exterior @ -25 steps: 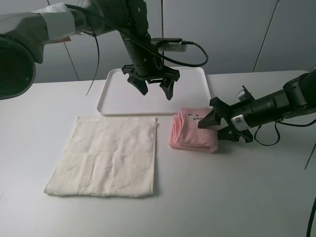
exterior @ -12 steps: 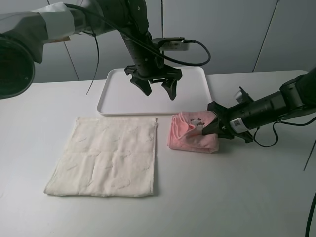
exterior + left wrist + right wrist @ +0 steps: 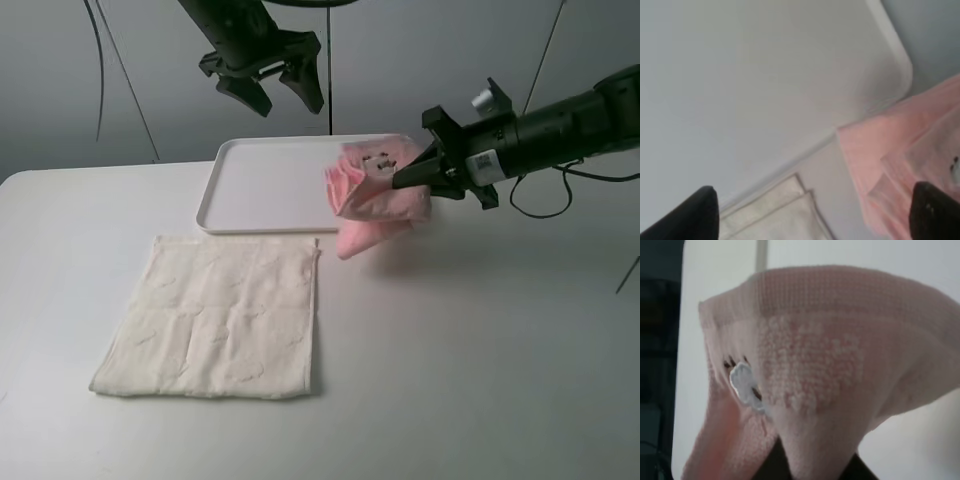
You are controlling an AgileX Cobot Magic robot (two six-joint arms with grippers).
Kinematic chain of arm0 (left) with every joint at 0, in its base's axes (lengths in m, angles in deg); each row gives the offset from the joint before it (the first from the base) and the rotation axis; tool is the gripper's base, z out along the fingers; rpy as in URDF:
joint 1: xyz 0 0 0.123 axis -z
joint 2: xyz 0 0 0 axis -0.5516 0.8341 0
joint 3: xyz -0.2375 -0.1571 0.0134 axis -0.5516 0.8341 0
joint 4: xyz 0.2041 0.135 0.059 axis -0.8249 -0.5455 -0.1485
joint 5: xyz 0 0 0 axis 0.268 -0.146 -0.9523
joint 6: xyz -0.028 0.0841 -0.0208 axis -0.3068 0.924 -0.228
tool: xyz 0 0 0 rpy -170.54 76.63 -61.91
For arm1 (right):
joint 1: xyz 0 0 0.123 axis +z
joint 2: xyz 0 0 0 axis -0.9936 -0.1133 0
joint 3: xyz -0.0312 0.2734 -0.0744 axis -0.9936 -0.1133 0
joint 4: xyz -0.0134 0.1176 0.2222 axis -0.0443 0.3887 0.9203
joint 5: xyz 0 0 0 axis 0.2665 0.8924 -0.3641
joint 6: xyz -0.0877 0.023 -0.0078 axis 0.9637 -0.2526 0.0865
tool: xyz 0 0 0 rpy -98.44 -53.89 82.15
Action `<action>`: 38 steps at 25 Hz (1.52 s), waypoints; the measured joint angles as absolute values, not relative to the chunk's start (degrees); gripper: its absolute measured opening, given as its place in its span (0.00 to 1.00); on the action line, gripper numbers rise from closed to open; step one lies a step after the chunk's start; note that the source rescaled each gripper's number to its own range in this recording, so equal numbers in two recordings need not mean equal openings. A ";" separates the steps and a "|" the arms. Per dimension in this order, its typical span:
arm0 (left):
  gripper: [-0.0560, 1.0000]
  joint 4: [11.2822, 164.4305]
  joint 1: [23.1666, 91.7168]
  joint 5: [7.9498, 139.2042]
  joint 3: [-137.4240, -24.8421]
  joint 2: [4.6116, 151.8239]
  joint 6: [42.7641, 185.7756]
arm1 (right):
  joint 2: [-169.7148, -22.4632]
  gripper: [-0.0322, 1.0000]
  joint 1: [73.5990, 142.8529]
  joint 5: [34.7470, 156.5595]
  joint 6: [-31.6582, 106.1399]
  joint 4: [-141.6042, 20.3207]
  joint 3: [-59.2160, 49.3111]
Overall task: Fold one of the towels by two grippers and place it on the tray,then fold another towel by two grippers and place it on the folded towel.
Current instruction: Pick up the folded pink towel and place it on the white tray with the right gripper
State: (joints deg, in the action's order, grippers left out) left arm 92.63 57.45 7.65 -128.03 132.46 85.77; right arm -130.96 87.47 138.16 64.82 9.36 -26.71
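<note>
A folded pink towel (image 3: 372,197) hangs in the air at the tray's right front corner, held by my right gripper (image 3: 418,175), which is shut on its right edge. It fills the right wrist view (image 3: 810,380) and shows in the left wrist view (image 3: 900,160). The white tray (image 3: 260,200) lies at the back middle of the table. A cream towel (image 3: 220,318) lies flat and unfolded in front of the tray, its corner in the left wrist view (image 3: 775,212). My left gripper (image 3: 270,85) is open and empty, high above the tray.
A black cable (image 3: 545,205) trails from the right arm over the table at the right. The white table (image 3: 480,380) extends to the front and right of the towels.
My right gripper closed on the pink towel and lifted it off the table toward the tray. My left gripper rose from just above the tray to high over it.
</note>
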 joint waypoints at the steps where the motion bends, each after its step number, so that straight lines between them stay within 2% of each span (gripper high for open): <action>1: 0.98 92.63 56.81 7.61 -127.91 131.76 85.77 | -130.96 0.12 87.71 138.84 62.61 8.32 -24.20; 7: 0.98 92.91 52.76 7.61 -122.49 129.66 87.78 | -132.92 0.12 91.12 140.67 52.87 2.46 -10.47; 15: 0.98 93.42 49.41 7.52 -120.36 129.41 92.07 | -146.13 0.12 95.05 141.82 47.94 0.90 5.24; 25: 0.98 93.56 44.93 7.52 -120.36 129.30 93.54 | -163.27 0.12 95.89 141.72 47.56 10.73 23.63; 31: 0.98 93.56 44.45 7.65 -120.04 129.19 93.54 | -172.35 0.12 96.51 138.90 48.42 10.19 28.18; 38: 0.98 93.56 44.45 7.65 -120.00 129.19 93.64 | -173.52 0.12 96.51 133.85 47.54 0.79 28.26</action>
